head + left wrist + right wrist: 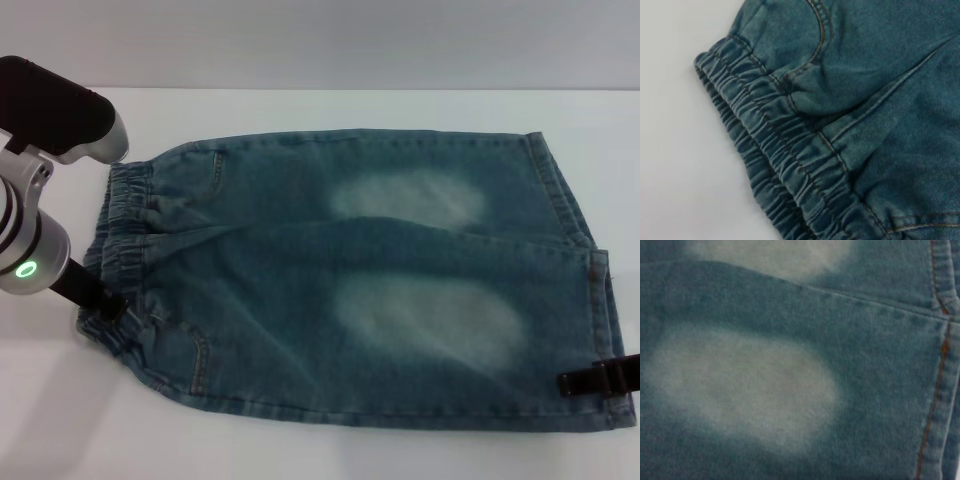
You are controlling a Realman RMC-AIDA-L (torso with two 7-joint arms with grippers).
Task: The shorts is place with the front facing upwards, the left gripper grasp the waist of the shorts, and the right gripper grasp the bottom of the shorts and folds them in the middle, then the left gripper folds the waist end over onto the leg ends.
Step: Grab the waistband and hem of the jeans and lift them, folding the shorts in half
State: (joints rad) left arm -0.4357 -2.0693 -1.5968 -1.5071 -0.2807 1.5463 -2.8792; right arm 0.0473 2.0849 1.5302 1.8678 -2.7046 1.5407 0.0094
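Blue denim shorts lie flat on the white table, front up. The elastic waist is at the left and the leg ends are at the right. My left gripper sits at the near corner of the waist and touches the waistband there. In the left wrist view the gathered waistband and a pocket seam show. My right gripper reaches in from the right edge, and its dark tip lies across the hem of the near leg. The right wrist view shows faded denim and a leg seam from close up.
The white table shows bare surface to the left of the waist and along the near edge. The left arm's silver and black body stands over the table's left side, beside the waistband.
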